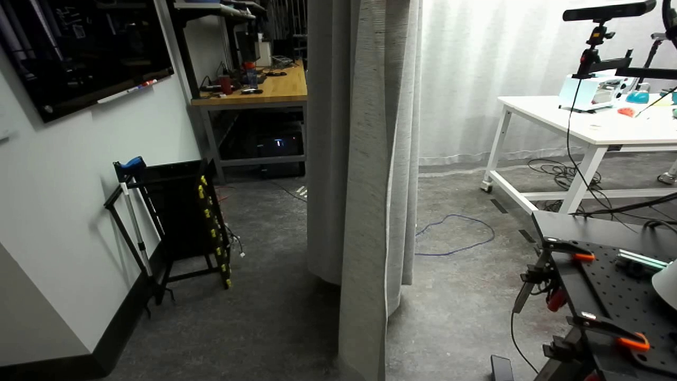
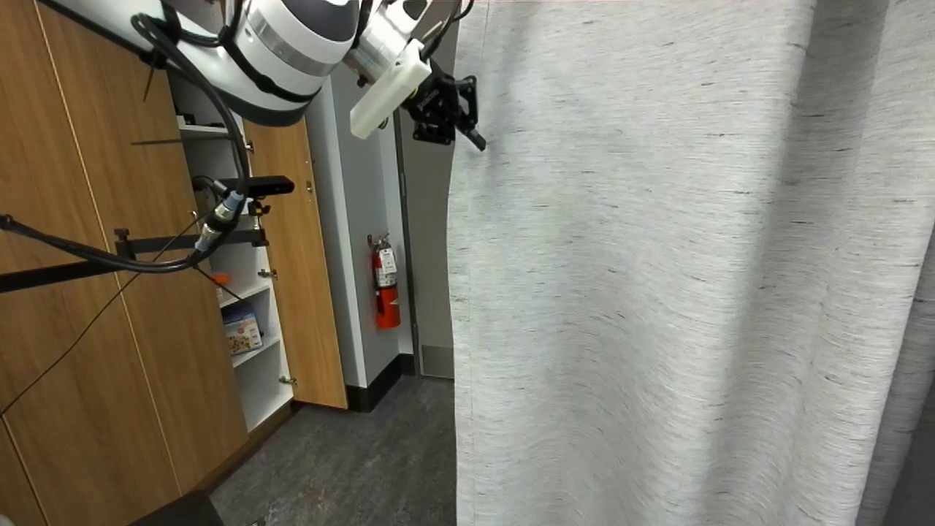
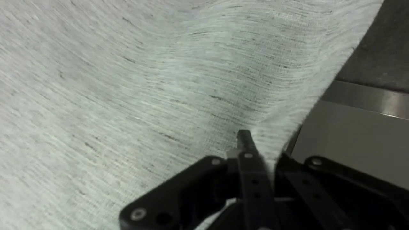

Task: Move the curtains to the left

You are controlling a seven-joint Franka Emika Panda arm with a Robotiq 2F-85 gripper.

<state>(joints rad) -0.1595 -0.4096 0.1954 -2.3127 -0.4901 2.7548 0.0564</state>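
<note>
Two black fingers (image 3: pixel 255 179) of your gripper (image 3: pixel 266 152) stand close together at the bottom of the wrist view, right of centre, pinching the free edge of a pale grey, dark-flecked fabric curtain (image 3: pixel 143 95). One finger lies over the face of the cloth; the other sits behind the edge, partly hidden from you. You see that edge run from the upper right of the frame down into your grip, while the cloth spreads over the left and middle in soft waves.

In an exterior view, your white robot arm (image 2: pixel 285 51) reaches in from the upper left, and the gripper meets the curtain's left edge near the top, at the middle of the frame. The curtain fills the centre and right there, hanging in shallow vertical folds. Left of it you have a flat grey door (image 2: pixel 431 277), a red fire extinguisher (image 2: pixel 386 292) and, at the far left, a tall wood-fronted cabinet (image 2: pixel 95 307) with one wooden door (image 2: pixel 303 292) swung out.

In an exterior view, a gathered grey fabric curtain (image 1: pixel 365 185) hangs down the middle of the frame; you cannot tell whether it is the panel in your grip. You also see a white table (image 1: pixel 560 119) at upper right and a black perforated work surface (image 1: pixel 624 291) at lower right.
</note>
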